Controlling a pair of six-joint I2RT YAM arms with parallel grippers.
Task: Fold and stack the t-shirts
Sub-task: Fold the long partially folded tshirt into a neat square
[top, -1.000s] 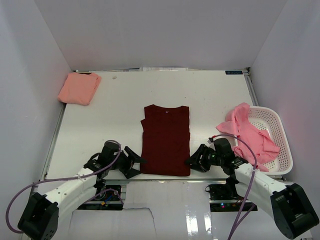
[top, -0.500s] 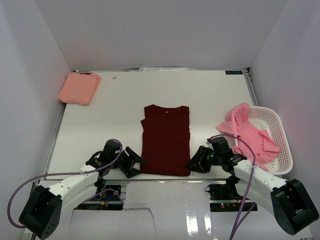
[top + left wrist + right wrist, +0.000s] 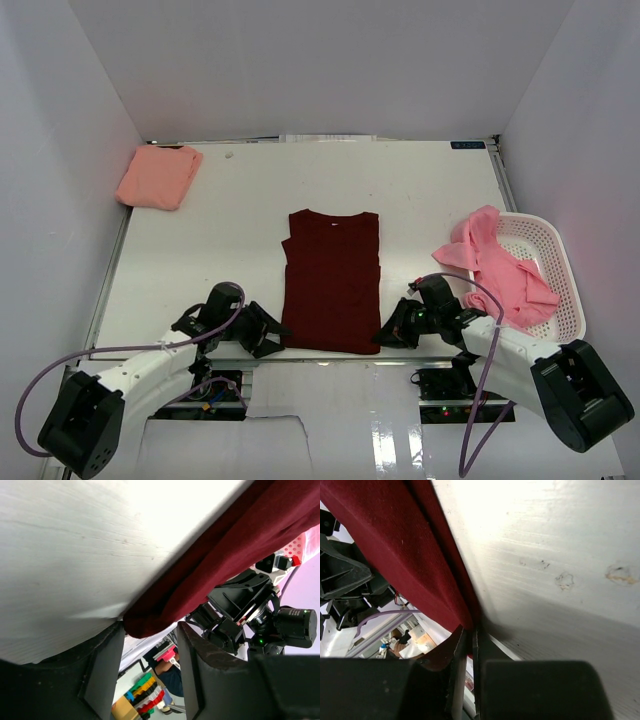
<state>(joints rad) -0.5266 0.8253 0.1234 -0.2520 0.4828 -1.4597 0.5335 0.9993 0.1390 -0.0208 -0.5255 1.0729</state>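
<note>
The maroon t-shirt (image 3: 332,280) lies folded lengthwise mid-table, its hem at the near edge. The right gripper (image 3: 384,334) is pinched tight on the hem's near-right corner, while the left gripper (image 3: 275,333) has its jaws apart around the near-left corner. A folded salmon t-shirt (image 3: 158,176) sits at the far left.

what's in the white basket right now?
A bright pink t-shirt, bunched up and spilling over the rim of the basket. Anything beneath it is covered, so more shirts cannot be ruled out.
</note>
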